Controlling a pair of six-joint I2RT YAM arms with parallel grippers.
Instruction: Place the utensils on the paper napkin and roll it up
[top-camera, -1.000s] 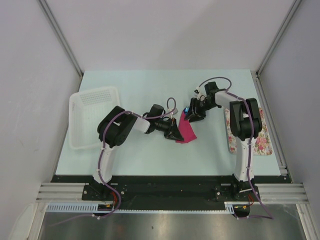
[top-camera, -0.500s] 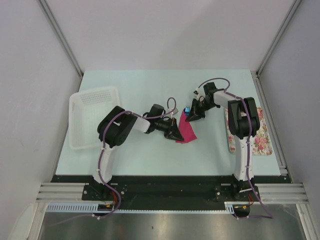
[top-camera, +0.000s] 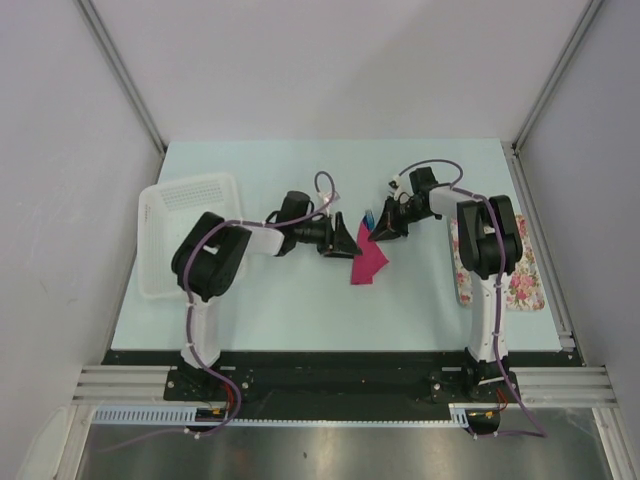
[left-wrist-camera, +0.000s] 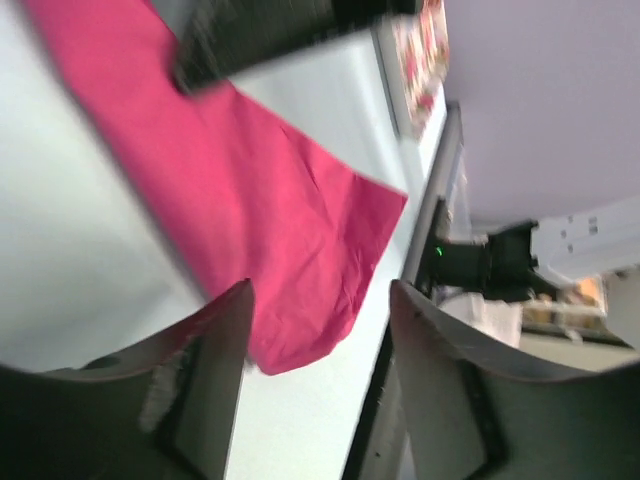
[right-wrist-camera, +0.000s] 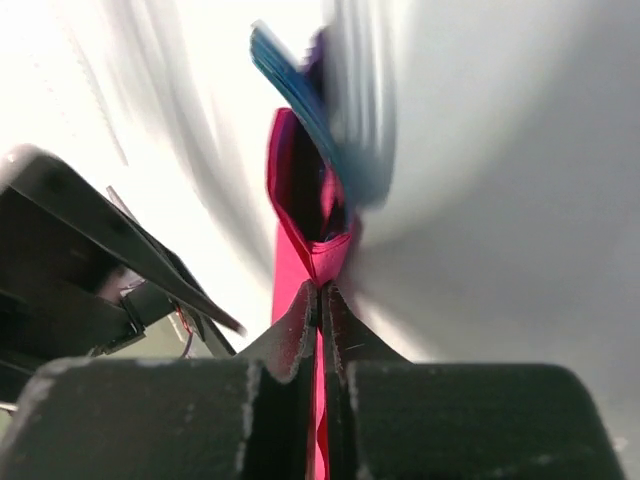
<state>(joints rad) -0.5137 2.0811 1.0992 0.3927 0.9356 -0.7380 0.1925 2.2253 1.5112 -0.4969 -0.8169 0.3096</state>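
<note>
The pink paper napkin (top-camera: 368, 262) lies folded mid-table, its far end lifted. My right gripper (top-camera: 383, 231) is shut on that far edge; in the right wrist view the pink fold (right-wrist-camera: 318, 255) is pinched at the gripper (right-wrist-camera: 322, 290). Dark blue utensils (right-wrist-camera: 305, 95) poke out of the fold beyond the jaws, blurred, and show as a blue tip (top-camera: 370, 218) from above. My left gripper (top-camera: 347, 240) stands open just left of the napkin. In its wrist view the napkin (left-wrist-camera: 250, 210) lies beyond the fingers (left-wrist-camera: 215, 370), and nothing is held in the gripper (left-wrist-camera: 320, 335).
A white basket (top-camera: 160, 280) sits at the left side of the table behind the left arm. The floral tray (top-camera: 527, 283) lies at the right edge beside the right arm. The right gripper's dark body (left-wrist-camera: 260, 35) crosses the top of the left wrist view.
My left gripper has opened, let go of the napkin and drawn back up and to the left. My right gripper has closed on the napkin's far edge.
</note>
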